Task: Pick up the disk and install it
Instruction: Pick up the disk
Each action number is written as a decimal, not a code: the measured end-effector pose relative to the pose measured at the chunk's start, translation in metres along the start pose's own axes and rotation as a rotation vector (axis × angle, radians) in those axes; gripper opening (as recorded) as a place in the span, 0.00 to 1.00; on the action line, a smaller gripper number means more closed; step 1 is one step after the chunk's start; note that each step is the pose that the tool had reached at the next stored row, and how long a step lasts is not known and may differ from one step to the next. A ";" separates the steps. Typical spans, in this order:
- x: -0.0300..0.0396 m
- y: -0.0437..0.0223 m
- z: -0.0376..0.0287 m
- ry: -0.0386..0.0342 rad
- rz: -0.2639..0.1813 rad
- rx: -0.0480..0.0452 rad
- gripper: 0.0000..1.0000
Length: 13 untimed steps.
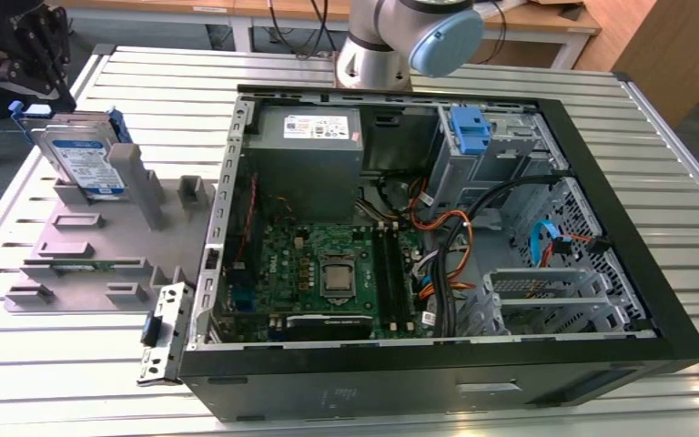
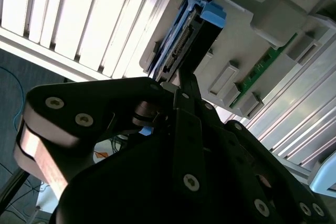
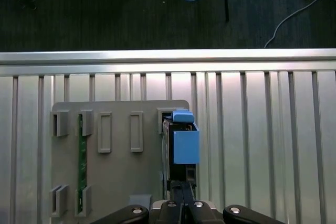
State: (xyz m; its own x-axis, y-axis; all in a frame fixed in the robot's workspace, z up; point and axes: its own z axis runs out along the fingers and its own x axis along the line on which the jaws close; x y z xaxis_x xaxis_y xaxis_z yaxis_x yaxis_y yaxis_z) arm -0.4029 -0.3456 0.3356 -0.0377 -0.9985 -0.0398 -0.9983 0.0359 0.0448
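**Just over the racked disk, a clenched gripper**

Here the disk (image 1: pixel 80 162) stands on edge in a slot of a grey holder (image 1: pixel 95 250), at the holder's upper-left corner as the exterior view shows it. The holder lies flat on the slatted metal table (image 1: pixel 677 401), to the exterior view's left of the open computer case (image 1: pixel 447 387). The disk's labelled face is turned toward that camera, and blue rails run along its edges. In the first wrist view the disk is seen edge-on, with a blue tab (image 3: pixel 186 141) jutting from its side.

The gripper (image 2: pixel 187 81) is black, and its fingers are pressed together along a seam with nothing caught between them. In the exterior view it hangs above the disk and a little to the exterior view's left, with a gap showing between the two. In both wrist views the closed fingertips line up with the disk's narrow edge.

A green circuit strip (image 3: pixel 82 156) sits in another slot of the holder, well apart from the disk. Inside the case lie the motherboard (image 1: pixel 325 264), a grey power-supply box (image 1: pixel 307 137) against the far wall, and a bare blue bracket (image 1: pixel 471 132) in the bay just to its right in the exterior view. The arm's base (image 1: pixel 380 45) rises behind the case.
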 end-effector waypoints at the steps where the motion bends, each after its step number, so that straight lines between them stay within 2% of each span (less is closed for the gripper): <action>1: 0.0000 0.0003 0.0003 -0.0002 0.000 0.0003 0.11; 13: -0.0001 0.0014 0.0009 -0.0001 0.000 0.0002 0.11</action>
State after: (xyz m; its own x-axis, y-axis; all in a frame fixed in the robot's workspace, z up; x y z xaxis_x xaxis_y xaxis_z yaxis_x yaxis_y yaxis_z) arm -0.4044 -0.3454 0.3347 -0.0377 -0.9985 -0.0399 -0.9984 0.0359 0.0446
